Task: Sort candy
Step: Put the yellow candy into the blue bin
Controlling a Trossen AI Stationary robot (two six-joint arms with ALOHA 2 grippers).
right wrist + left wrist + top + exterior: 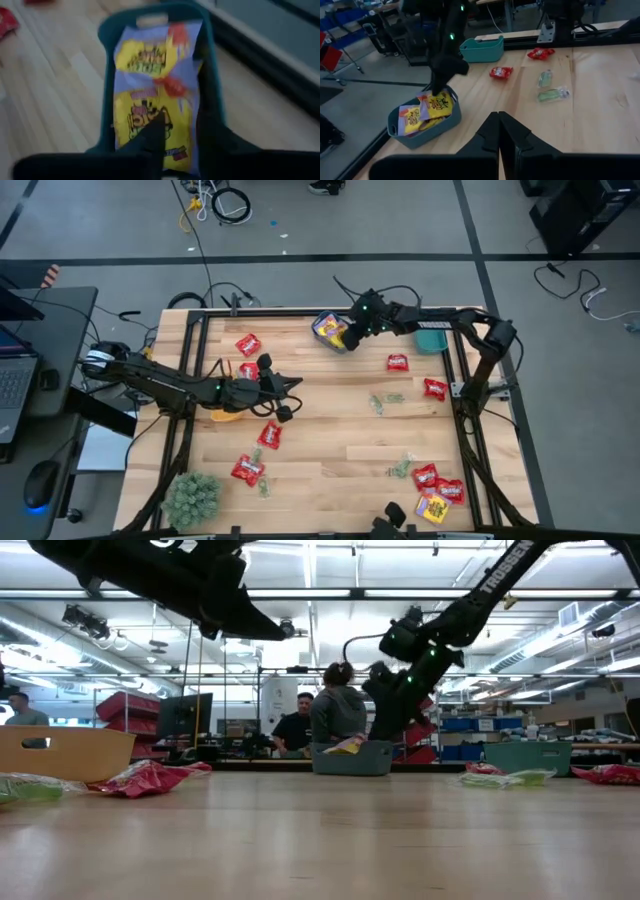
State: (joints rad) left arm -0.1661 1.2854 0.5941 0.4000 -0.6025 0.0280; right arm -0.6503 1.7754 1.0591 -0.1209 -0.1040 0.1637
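Observation:
My right gripper (350, 332) hangs over a teal bin (322, 322) at the table's far edge. The bin holds yellow candy packets (150, 95) with purple marks. Its fingers are apart, just above the top packet (440, 102), which tilts up against the bin's wall. I cannot tell whether they touch it. My left gripper (288, 388) is shut and empty, above the table left of centre; its closed fingers show in the left wrist view (498, 127). Red packets (247, 343) (398, 362) (270, 435) and pale green pieces (385, 400) lie loose on the wood.
A second teal bin (432, 340) stands at the far right. A yellow bin (225, 415) sits under my left arm. The green plant ball (192, 498) is at the near left. More red packets (438, 483) and one yellow packet (432, 508) lie near right. People sit beyond the table (335, 710).

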